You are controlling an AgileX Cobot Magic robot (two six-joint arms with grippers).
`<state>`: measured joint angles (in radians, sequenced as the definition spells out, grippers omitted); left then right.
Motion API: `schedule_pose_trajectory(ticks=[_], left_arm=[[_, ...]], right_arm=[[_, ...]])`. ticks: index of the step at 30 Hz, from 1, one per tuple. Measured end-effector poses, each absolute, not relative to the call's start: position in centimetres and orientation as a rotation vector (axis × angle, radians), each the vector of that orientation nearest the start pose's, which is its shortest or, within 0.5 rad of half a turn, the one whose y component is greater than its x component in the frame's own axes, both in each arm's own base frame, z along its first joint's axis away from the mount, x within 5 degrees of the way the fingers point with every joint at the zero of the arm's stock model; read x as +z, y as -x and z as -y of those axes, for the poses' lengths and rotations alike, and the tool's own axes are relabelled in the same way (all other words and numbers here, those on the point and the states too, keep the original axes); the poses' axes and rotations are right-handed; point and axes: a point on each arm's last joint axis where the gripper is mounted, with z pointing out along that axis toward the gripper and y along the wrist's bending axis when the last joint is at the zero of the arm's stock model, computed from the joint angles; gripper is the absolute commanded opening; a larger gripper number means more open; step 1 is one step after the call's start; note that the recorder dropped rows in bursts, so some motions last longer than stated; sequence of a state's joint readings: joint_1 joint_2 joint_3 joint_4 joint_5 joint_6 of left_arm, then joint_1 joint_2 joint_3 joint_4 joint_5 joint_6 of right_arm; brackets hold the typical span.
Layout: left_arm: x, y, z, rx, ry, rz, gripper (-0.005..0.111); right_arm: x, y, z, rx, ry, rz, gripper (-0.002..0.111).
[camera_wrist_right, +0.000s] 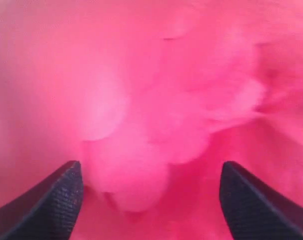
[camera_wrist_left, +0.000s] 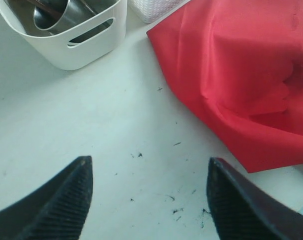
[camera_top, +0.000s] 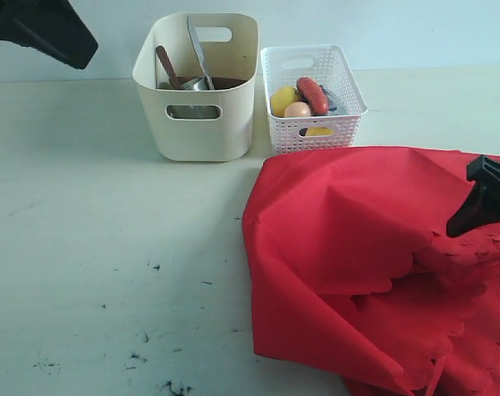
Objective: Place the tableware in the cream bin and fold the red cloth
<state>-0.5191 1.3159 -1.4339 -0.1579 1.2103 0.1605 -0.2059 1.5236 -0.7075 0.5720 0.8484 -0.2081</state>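
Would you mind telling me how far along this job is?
Tableware looks done: spoon, knife and cup sit in the cream bin, none visible outside it. In hand: the right gripper hangs open over the red cloth; the left gripper is open and empty. Remaining: the fold, as the cloth lies rumpled.

A pale off-white tabletop (camera_top: 93, 198) is flecked with small dark marks (camera_top: 143, 356) toward its near side. On it are set a tall cream plastic bin (camera_top: 196, 132), a white perforated lattice basket (camera_top: 312, 139) just beside it, and a rumpled bright red fabric cloth (camera_top: 349, 239).
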Motion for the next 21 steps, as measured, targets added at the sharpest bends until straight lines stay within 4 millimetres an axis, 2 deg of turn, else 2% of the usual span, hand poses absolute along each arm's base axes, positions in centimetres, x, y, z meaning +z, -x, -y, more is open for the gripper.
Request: schedule_pose_trajectory(ticks=[3, 7, 13, 18, 21], left_arm=[[40.2, -21.5, 13.8, -0.343, -0.853, -2.459, 0.063], [40.2, -21.4, 13.8, -0.342, -0.854, -2.463, 0.063], [40.2, -21.4, 13.8, -0.342, -0.855, -2.464, 0.063], [40.2, -21.4, 13.8, -0.342, -0.855, -2.464, 0.063], [40.2, -21.4, 13.8, -0.342, -0.855, -2.464, 0.063]], right_arm=[[16.8, -23.8, 1.3, 0.625, -0.612, -2.943, 0.073], [16.2, -24.8, 0.5, 0.801, -0.65, -2.875, 0.073], [13.3, -26.4, 0.1, 0.945, -0.794, -2.816, 0.07], [11.6, -27.1, -0.1, 1.026, -0.814, -2.784, 0.056], [12.1, -27.8, -0.5, 1.115, -0.761, -2.687, 0.037]])
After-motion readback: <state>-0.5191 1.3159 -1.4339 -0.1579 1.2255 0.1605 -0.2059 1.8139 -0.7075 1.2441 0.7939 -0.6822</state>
